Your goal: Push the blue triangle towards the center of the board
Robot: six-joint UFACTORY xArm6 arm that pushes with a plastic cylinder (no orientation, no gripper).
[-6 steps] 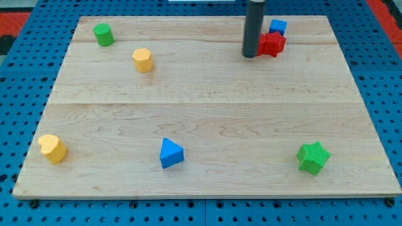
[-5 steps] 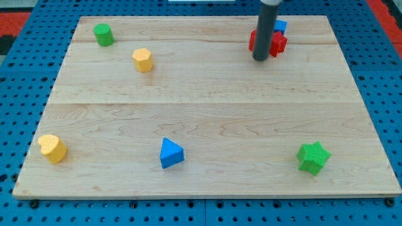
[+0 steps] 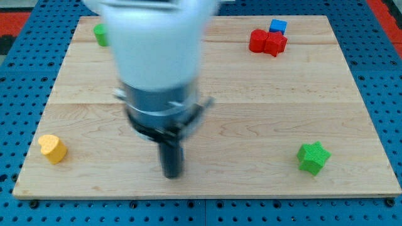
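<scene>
Wooden board point(image 3: 251, 113) on blue pegboard point(image 3: 389, 75), one of each.

Blocks visible, six:
- green cylinder point(image 3: 99, 33), one, top left corner, partly behind the arm.
- yellow heart point(image 3: 53, 149), one, near the bottom left corner.
- red cylinder and red star, one of each, touching, the star on the right, near the top edge toward the right corner.
- blue cube point(image 3: 277, 26), one, touching the red star on its top side.
- green star point(image 3: 313, 157), one, near the bottom right corner.

Blue triangle: none visible; hidden by the blurred arm point(image 3: 160, 69).

My tip point(image 3: 171, 175): one, near the bottom edge, left of middle; contact with any block cannot be told.
</scene>
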